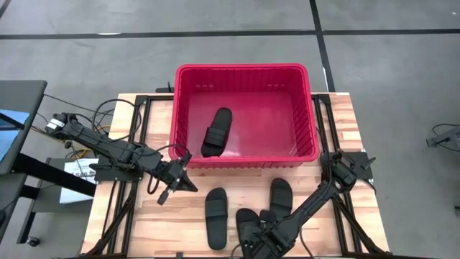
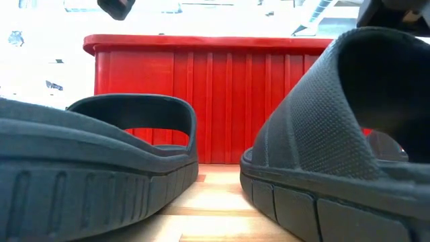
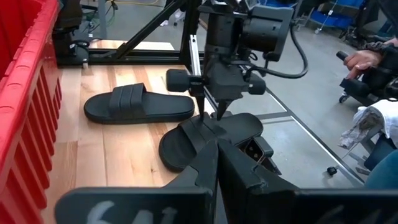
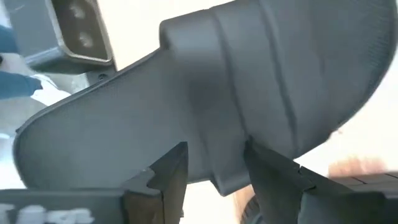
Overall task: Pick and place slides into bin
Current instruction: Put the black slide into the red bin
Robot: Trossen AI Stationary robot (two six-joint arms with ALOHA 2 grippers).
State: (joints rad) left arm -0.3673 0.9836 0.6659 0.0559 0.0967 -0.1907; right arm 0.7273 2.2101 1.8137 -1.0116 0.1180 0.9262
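Observation:
The red bin stands at the table's far middle with one black slide lying flat on its floor. Three more slides lie on the wood near the front edge: one at the left, one at the right, and one between them under my right gripper. That gripper points down onto this slide's strap. My left gripper hangs shut above the table, left of the slides, and holds nothing. In the low view two slides fill the foreground before the bin. My right gripper comes from above, pointing steeply down, with one finger on each side of the edge of the slide's strap. The strap fills the gap between the fingers. The slide's sole rests flat on the table near the front edge.
A small camera unit sits at the table's front edge beside the slide under my right gripper. Bare wood lies between the bin and the slides. Beyond the table, a person's hand shows in the left wrist view.

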